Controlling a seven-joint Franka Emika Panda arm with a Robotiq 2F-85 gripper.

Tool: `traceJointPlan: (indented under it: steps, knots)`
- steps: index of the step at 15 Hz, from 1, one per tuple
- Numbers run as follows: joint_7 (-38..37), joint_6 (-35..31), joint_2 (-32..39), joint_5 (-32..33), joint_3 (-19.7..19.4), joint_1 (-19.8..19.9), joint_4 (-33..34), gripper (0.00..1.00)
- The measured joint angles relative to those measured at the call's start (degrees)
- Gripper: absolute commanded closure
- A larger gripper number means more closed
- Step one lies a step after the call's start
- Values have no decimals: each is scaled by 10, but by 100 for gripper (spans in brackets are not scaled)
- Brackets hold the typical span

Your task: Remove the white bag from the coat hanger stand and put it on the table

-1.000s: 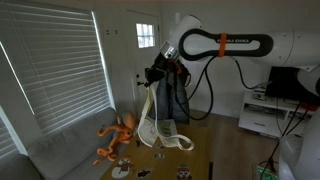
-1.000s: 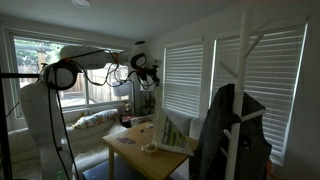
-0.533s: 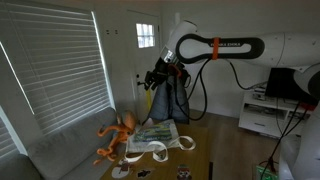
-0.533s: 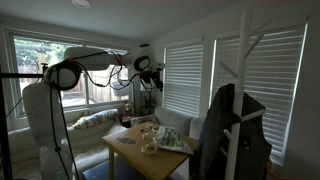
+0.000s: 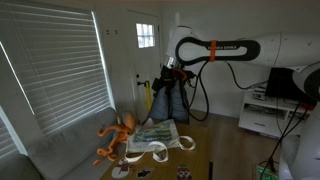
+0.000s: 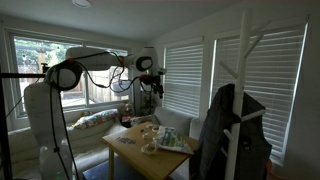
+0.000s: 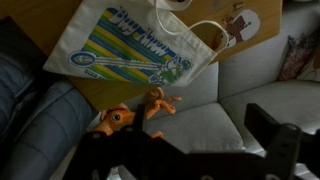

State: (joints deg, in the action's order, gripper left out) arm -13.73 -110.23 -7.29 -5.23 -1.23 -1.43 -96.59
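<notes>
One step left at most, by the look of things: soft, floppy white cloth tote bag (image 7: 128, 52) with a green-blue print, off the tall, slim, pale coat hanger stand (image 6: 243, 60) and flat on the rectangular light-brown wooden table (image 7: 60, 15), print side up, long white loop handles (image 7: 213, 32) trailing loose toward the table's edge. Hovering well above it, the black two-fingered gripper (image 5: 163, 75) of the white robot arm, jaws spread and empty in the wrist view, gripping nothing. Placement judged complete; next move likely a plain retreat, calling only for a clean rise clear of those slack handles. Thin, limp fabric, lightly creased, lying against smooth, hard wood. Just beside the table, a padded grey sofa (image 7: 235, 105) bearing an orange plush toy (image 7: 115, 120) with splayed limbs. Hung on the stand, a heavy dark grey jacket (image 6: 235, 135), draped in folds. Behind, white slatted window blinds (image 5: 55, 70).
</notes>
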Motion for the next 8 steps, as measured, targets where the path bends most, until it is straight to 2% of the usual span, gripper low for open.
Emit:
traceJointPlan:
  steps: [4, 8]
  knots:
    - [0, 49, 11, 12, 0, 4, 0, 0]
    - [0, 50, 14, 12, 0, 5, 0, 0]
